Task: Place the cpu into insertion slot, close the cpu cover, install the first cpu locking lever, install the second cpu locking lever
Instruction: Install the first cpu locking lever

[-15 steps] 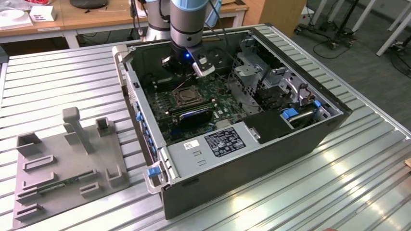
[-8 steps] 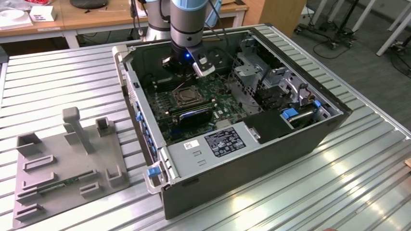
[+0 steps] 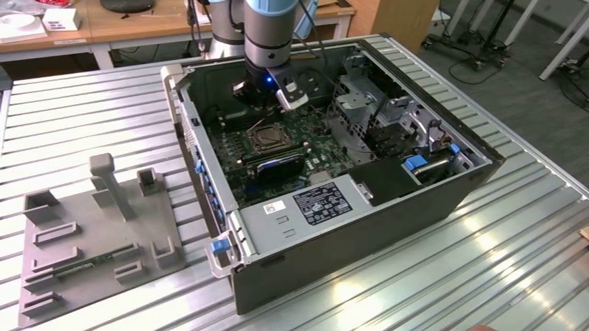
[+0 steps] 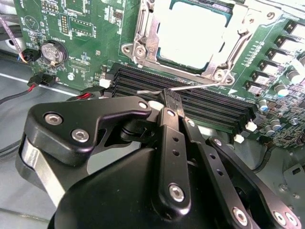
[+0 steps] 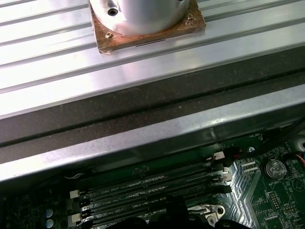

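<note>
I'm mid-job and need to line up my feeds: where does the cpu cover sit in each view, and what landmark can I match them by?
Exterior view: the cpu cover lies on the green board inside the open case, just below the arm's wrist.
Second wrist view: it frames the pale cpu, beyond the gripper.
First wrist view: a silver corner with a screw hole is probably part of it.
Shared landmark: the black memory slots beside the socket in both wrist views.

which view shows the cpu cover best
The second wrist view: the cpu cover is close and lies shut as a silver frame around the pale cpu, with the gripper nearby. The exterior view shows it small, deep in the case. The first wrist view catches a metal corner.
</note>
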Tool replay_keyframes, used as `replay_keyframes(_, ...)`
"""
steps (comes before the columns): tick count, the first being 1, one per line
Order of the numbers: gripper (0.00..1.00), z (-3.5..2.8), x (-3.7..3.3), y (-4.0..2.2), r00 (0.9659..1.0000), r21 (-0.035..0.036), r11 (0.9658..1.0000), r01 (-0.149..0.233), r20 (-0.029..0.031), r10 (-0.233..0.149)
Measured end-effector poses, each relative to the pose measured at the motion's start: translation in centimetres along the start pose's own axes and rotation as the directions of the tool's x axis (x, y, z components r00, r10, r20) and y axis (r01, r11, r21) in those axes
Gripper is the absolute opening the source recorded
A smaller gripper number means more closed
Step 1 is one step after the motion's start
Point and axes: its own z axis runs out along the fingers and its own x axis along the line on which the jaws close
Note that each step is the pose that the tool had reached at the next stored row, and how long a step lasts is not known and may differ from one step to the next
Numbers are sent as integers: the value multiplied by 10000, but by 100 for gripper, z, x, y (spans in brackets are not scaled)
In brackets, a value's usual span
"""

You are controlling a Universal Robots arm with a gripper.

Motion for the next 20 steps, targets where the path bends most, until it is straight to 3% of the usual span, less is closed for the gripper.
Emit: replay_keyframes(20, 10, 44, -2, -13, 10000, 2, 10000, 0, -1, 0)
